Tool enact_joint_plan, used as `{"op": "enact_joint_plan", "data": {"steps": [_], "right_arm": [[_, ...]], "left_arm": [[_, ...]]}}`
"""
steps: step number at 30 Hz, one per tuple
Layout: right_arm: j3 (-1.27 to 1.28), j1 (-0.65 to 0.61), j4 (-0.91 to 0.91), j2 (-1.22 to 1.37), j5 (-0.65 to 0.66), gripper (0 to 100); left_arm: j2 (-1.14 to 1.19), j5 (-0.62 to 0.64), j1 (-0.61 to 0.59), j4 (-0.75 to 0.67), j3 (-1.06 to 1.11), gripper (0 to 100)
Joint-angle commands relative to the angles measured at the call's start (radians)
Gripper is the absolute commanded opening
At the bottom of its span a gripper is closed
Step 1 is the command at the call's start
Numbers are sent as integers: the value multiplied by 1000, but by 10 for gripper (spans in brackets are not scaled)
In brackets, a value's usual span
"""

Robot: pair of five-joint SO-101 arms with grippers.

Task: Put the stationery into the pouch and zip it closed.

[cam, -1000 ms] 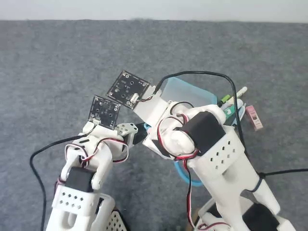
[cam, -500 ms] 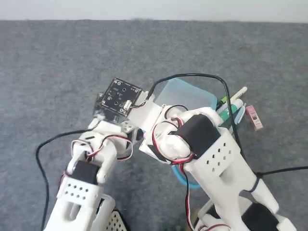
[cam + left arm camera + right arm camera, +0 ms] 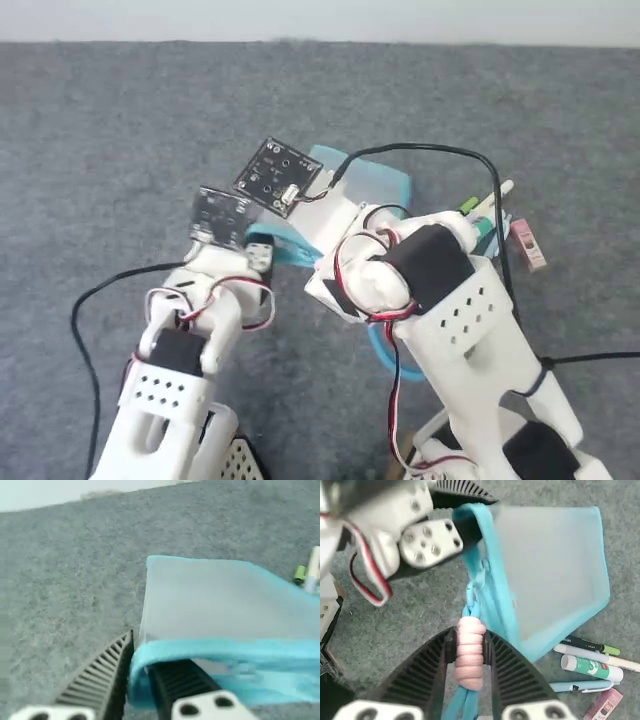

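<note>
A: Pouch, where?
B: Light-blue see-through pouch (image 3: pixel 550 565) sits approx mid worktop (image 3: pixel 120 120), a bit right of centre, at the ends of both arms.
A: Left tool?
B: Left tool (image 3: pixel 139 666) is clamped on the pouch's solid blue zip-side edge, right at a corner, w/ one ribbed finger on each side of the fabric.
A: Right tool?
B: Right tool (image 3: pixel 469 636) is squeezed tight on the pink zip pull (image 3: pixel 469 665). The pull hangs by a short blue cord (image 3: pixel 470 606) from the zip slider (image 3: pixel 471 586) on that same edge. The 2 tools are near each other along it.
A: Zip open or closed?
B: Can't tell.
A: Stationery?
B: All outside the pouch, lying on the worktop just beside its far corner, toward the worktop's right edge. There's a black highlighter (image 3: pixel 587 645) w/ a green end, a white pen (image 3: pixel 620 662), a white-and-green glue stick (image 3: pixel 592 669) and a pale-blue pen (image 3: pixel 580 686), roughly parallel and bunched close. The pink eraser (image 3: pixel 602 706) is at the outer side of the bunch, nearest the right edge.
</note>
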Motion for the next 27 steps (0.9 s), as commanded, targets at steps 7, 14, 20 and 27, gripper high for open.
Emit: {"op": "enact_joint_plan", "data": {"steps": [7, 14, 20, 27], "right_arm": [[155, 16, -82, -15, 20, 6], [160, 107, -84, -16, 20, 6], [158, 113, -87, -16, 20, 6], [158, 142, -79, -16, 20, 6]], "left_arm": [[8, 41, -146, 57, -96, 12], [8, 41, -195, 69, -93, 12], [8, 43, -195, 69, -93, 12], [11, 43, -195, 71, -93, 12]]}}
